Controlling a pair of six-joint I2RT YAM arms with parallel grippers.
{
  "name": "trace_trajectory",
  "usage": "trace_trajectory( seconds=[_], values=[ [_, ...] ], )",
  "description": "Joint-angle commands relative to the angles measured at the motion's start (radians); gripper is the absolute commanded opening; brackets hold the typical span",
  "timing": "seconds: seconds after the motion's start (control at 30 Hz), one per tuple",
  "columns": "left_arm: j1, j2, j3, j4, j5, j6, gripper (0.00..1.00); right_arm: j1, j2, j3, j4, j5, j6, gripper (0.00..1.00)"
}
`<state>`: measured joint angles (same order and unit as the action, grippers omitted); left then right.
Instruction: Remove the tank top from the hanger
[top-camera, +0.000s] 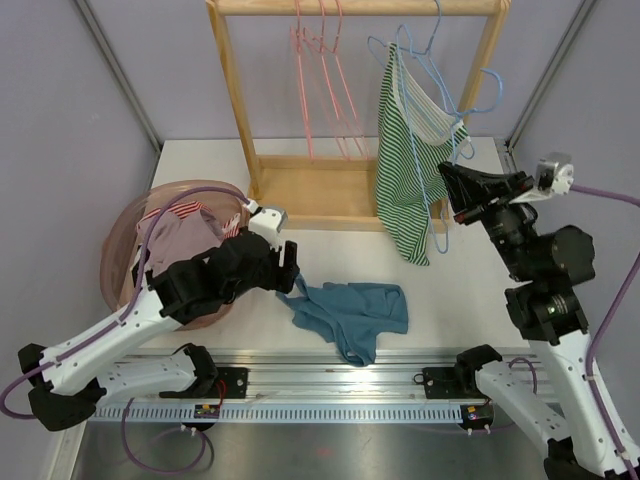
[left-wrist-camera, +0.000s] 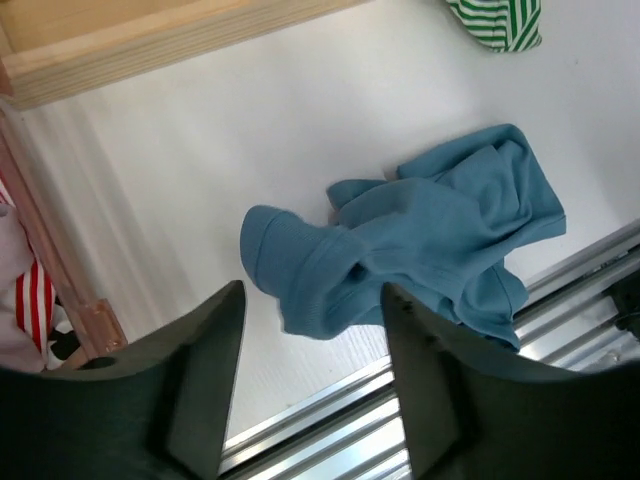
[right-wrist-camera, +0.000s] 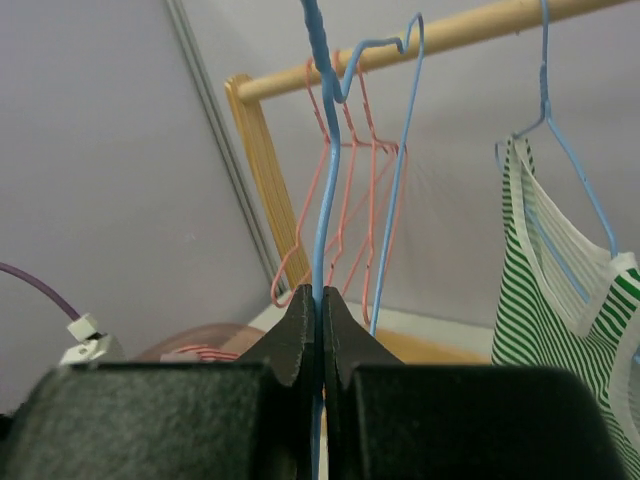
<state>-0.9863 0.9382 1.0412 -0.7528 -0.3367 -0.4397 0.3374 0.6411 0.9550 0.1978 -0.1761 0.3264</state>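
A blue tank top (top-camera: 355, 310) lies crumpled on the white table, off any hanger; it also shows in the left wrist view (left-wrist-camera: 430, 240). My left gripper (top-camera: 292, 268) hovers open just above its left edge, fingers either side of a fold (left-wrist-camera: 312, 295). My right gripper (top-camera: 447, 182) is shut on the wire of a bare blue hanger (right-wrist-camera: 325, 180), pinched between the fingertips (right-wrist-camera: 320, 295). A green-striped tank top (top-camera: 400, 170) hangs on another blue hanger from the rack rod, just left of the right gripper, and shows in the right wrist view (right-wrist-camera: 560, 300).
The wooden rack (top-camera: 310, 190) stands at the back with several pink hangers (top-camera: 320, 80) on its rod. A round basket (top-camera: 125, 235) of clothes sits at the left beside the left arm. A metal rail (top-camera: 330, 375) runs along the near edge.
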Motion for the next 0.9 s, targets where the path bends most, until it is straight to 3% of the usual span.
trace_trajectory(
  seconds=[0.0,0.03,0.1,0.13,0.3,0.43,0.7,0.87],
  values=[
    [-0.002,-0.006,0.097,-0.054,-0.093,-0.002,0.7,-0.001,0.136,0.167,-0.412,0.033,-0.069,0.0],
    [-0.002,-0.01,0.106,-0.069,-0.099,-0.002,0.85,-0.003,0.19,0.238,-0.444,0.035,-0.07,0.0],
    [-0.002,-0.03,0.132,-0.112,-0.125,0.006,0.91,-0.003,0.233,0.295,-0.5,0.049,-0.07,0.0],
    [-0.002,-0.036,0.14,-0.126,-0.133,0.016,0.99,-0.003,0.273,0.351,-0.514,0.056,-0.072,0.0],
    [-0.002,-0.082,0.157,-0.197,-0.182,0.064,0.99,0.0,0.435,0.569,-0.638,0.098,-0.089,0.0],
    [0.0,-0.124,0.114,-0.194,-0.232,0.102,0.99,0.041,0.642,0.838,-0.738,0.145,-0.136,0.0],
    [0.006,-0.125,0.034,-0.117,-0.196,0.131,0.99,0.078,1.021,1.34,-0.882,0.148,-0.155,0.0],
    [0.017,-0.128,0.014,-0.106,-0.173,0.134,0.99,0.084,1.181,1.525,-0.903,0.141,-0.167,0.0]
  ],
)
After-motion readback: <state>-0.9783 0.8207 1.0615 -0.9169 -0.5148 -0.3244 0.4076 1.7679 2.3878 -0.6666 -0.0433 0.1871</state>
